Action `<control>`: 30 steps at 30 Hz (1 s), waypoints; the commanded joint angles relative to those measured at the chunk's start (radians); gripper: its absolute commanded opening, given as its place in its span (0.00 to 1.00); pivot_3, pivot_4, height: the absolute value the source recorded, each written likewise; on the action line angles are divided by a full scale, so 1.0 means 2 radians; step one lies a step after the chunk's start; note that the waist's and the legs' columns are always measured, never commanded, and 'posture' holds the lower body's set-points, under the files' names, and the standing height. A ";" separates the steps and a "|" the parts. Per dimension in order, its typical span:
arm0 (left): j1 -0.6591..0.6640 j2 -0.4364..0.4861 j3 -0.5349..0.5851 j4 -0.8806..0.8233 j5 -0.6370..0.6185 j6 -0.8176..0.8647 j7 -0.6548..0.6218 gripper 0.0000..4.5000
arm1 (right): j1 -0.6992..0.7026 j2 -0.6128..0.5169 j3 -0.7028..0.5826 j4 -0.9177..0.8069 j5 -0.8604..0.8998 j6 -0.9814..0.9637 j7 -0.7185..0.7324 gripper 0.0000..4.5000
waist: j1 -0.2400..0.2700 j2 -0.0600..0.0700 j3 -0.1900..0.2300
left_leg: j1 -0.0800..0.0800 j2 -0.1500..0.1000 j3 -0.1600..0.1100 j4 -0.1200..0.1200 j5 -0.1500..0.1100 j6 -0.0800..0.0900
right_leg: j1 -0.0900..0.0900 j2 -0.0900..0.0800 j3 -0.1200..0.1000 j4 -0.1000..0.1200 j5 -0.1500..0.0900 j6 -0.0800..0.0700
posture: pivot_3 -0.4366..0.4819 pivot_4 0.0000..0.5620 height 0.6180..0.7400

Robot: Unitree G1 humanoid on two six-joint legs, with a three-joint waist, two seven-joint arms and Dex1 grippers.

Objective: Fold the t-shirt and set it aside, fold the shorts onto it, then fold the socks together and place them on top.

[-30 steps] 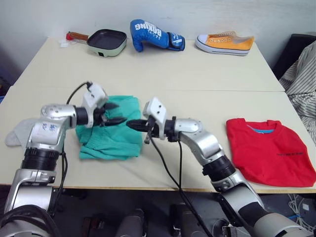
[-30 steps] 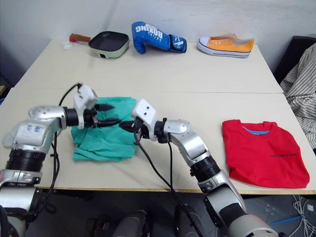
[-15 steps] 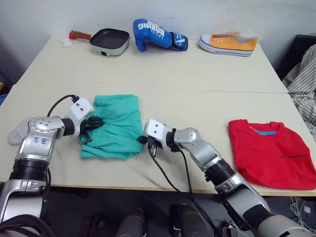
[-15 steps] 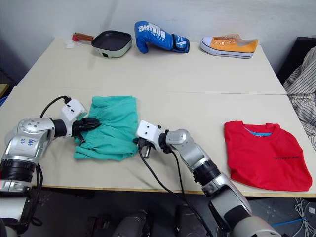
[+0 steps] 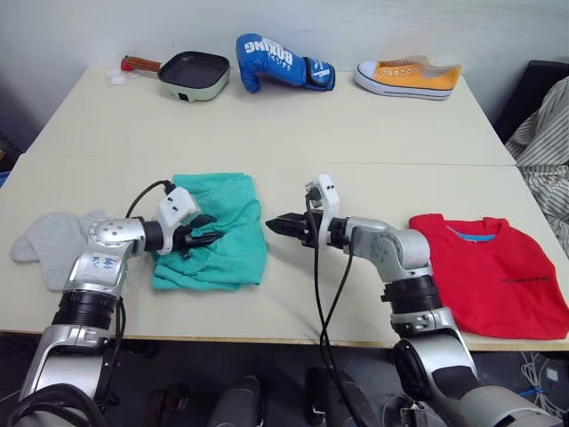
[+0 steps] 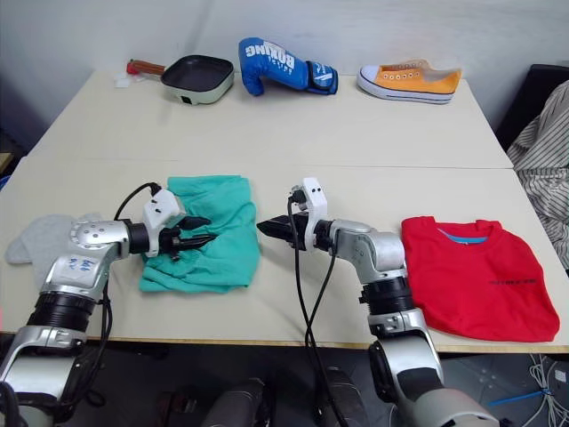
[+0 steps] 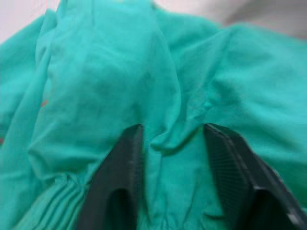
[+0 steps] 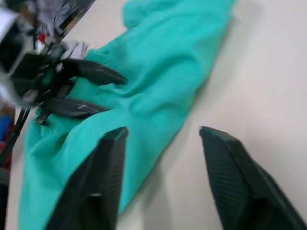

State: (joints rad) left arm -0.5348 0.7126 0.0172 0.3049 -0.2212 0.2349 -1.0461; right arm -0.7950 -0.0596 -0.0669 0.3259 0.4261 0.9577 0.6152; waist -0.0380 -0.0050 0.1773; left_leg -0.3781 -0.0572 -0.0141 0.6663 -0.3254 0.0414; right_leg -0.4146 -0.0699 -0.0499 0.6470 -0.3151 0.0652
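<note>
Teal-green soft fabric shorts lying crumpled on the pale beige table, left of centre, long axis running from the table's near edge toward the far side, gathered elastic waistband toward the near left end by the left arm

Left gripper over the near left part of the shorts, pointing right across the cloth; two black fingers spread apart with a ridge of teal fabric rising between them in the left wrist view, pads resting against the cloth but not closed on it

Right gripper just beside the right edge of the shorts, pointing left toward them, over bare table; black fingers wide apart, holding nothing, the shorts' edge ahead of the tips in the right wrist view

Bright red short-sleeved cotton t-shirt flat at the right end of the table, near the front edge, well apart from the shorts; neckline with blue inner label toward the far side, hem toward the near edge

Plain light grey knit socks at the left end of the table, near the left arm's elbow, lying flat

Along the far edge of the table: a small dark frying pan with pale green body and red handle, a blue boxing glove with white lettering, an orange canvas sneaker with white sole
</note>
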 commanded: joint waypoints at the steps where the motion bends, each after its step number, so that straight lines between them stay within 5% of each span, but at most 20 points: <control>1: 0.019 0.042 0.050 -0.069 -0.071 0.063 -0.051 0.77 | -0.038 0.022 -0.032 0.052 0.027 0.006 -0.016 0.85 | -0.001 0.000 0.000 | 0.000 0.000 0.000 0.000 0.000 0.000 | 0.000 0.000 0.000 0.000 0.000 0.000 | 0.48 0.27 1.00; 3: 0.031 0.065 0.064 -0.095 -0.095 0.095 -0.068 0.92 | -0.051 0.033 -0.034 0.082 0.030 0.009 -0.015 1.00 | -0.003 0.000 0.000 | 0.000 0.000 0.000 0.000 0.000 0.000 | 0.000 0.000 0.000 0.000 0.000 0.000 | 0.48 0.27 1.00; 4: 0.035 0.073 0.069 -0.104 -0.103 0.105 -0.073 0.98 | -0.056 0.037 -0.031 0.091 0.029 0.009 -0.012 1.00 | -0.003 0.000 0.000 | 0.000 0.000 -0.001 0.000 0.000 0.000 | 0.000 0.000 0.000 0.000 0.000 0.000 | 0.48 0.27 1.00; 15: 0.027 0.091 0.090 -0.149 -0.126 0.148 -0.044 0.99 | -0.058 0.073 0.046 0.121 0.002 0.005 0.013 1.00 | -0.007 0.000 0.000 | 0.001 0.000 -0.001 -0.001 0.000 0.000 | 0.000 0.000 0.000 0.001 0.000 0.000 | 0.48 0.27 1.00; 19: 0.029 0.084 0.084 -0.153 -0.124 0.143 -0.039 1.00 | -0.052 0.069 0.042 0.100 0.010 0.012 0.019 0.79 | -0.008 0.000 0.000 | 0.001 0.000 -0.001 -0.001 0.000 0.000 | 0.000 0.000 0.001 0.001 0.000 0.000 | 0.48 0.27 1.00; 28: 0.001 0.077 0.068 -0.122 -0.120 0.132 -0.048 1.00 | -0.046 0.062 0.040 0.075 0.008 -0.003 0.009 0.06 | -0.007 0.000 0.000 | 0.001 0.000 -0.001 -0.001 0.001 0.000 | 0.001 0.000 0.001 0.001 0.000 0.000 | 0.48 0.27 1.00; 30: -0.009 0.073 0.065 -0.120 -0.129 0.141 -0.053 1.00 | -0.044 0.055 0.033 0.053 0.015 0.007 0.004 0.01 | -0.006 0.000 0.000 | 0.001 0.000 -0.001 0.000 0.001 0.000 | 0.001 0.000 0.001 0.001 0.000 0.000 | 0.48 0.27 1.00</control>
State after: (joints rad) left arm -0.5335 0.8597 0.1384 0.0623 -0.4564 0.5163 -1.1395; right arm -0.8872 0.0611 0.0252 0.4878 0.4336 0.9636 0.6335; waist -0.0502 -0.0047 0.1774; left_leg -0.3760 -0.0575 -0.0159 0.6653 -0.3243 0.0408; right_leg -0.4134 -0.0698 -0.0485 0.6496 -0.3153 0.0649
